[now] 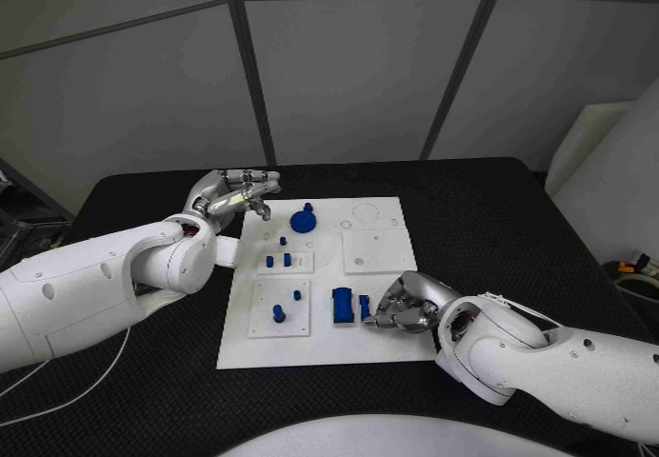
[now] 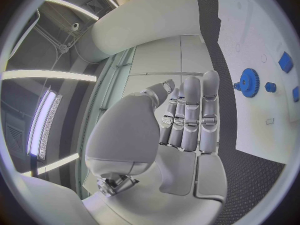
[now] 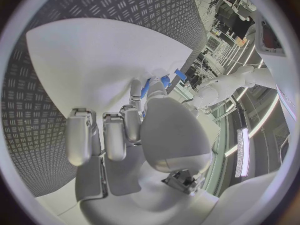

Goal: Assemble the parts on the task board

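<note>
The white task board (image 1: 373, 338) lies mid-table. A blue gear (image 1: 302, 222) stands near its far edge, also seen as the gear (image 2: 250, 79) in the left wrist view. Small blue pegs (image 1: 288, 259) and another peg (image 1: 279, 312) stand in the left inset plates. A larger blue block (image 1: 341, 306) stands near the front. Beside it is a narrow blue block (image 1: 364, 306), and my right hand (image 1: 406, 303) hovers near this narrow block (image 3: 145, 88) with curled fingers. My left hand (image 1: 236, 195) hovers off the board's far left corner; its fingers (image 2: 190, 112) are straight and hold nothing.
The black table (image 1: 494, 219) stretches out around the board. A white foam block (image 1: 597, 133) leans at the back right. Cables and small items (image 1: 634, 271) lie off the right edge. A thin white cable (image 1: 83, 386) trails over the front left.
</note>
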